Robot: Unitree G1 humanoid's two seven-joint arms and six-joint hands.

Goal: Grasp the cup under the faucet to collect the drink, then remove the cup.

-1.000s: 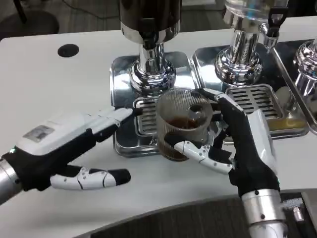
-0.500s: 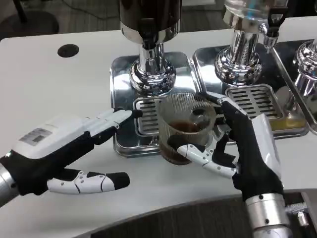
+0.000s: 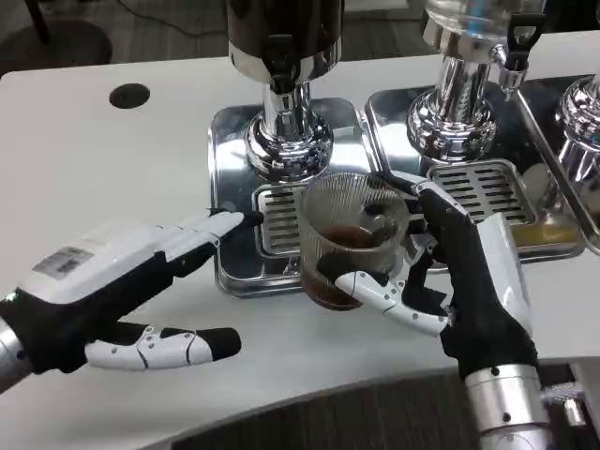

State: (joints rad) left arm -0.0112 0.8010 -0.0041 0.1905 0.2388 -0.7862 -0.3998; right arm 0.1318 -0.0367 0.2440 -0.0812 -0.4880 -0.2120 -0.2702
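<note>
right hand (image 3: 469,281) holds the cup (image 3: 349,239), with its fingers wrapped around the near and right side of the ribbed clear wall. one white and black finger crosses the front of the cup low down, and others reach behind it on the right. the cup is upright and has some dark brown drink in the bottom. it sits at the near edge of the left drip tray (image 3: 234,150), over the grate (image 3: 277,220), just near of the dark dispenser's shiny column (image 3: 287,131). whether the cup touches the tray or is lifted a little cannot be told.

left hand (image 3: 117,281) is on the near left, above the white table (image 3: 112,169). it holds nothing, its fingers are apart and stretched to the right. the upper fingertips (image 3: 239,219) come to the left edge of the tray, near the grate, not touching the cup. a lower finger points right, well apart from them.

to the right stands a second dispenser (image 3: 464,94) with its own tray and grate (image 3: 483,186). a black round hole (image 3: 129,95) is in the table on the far left.
</note>
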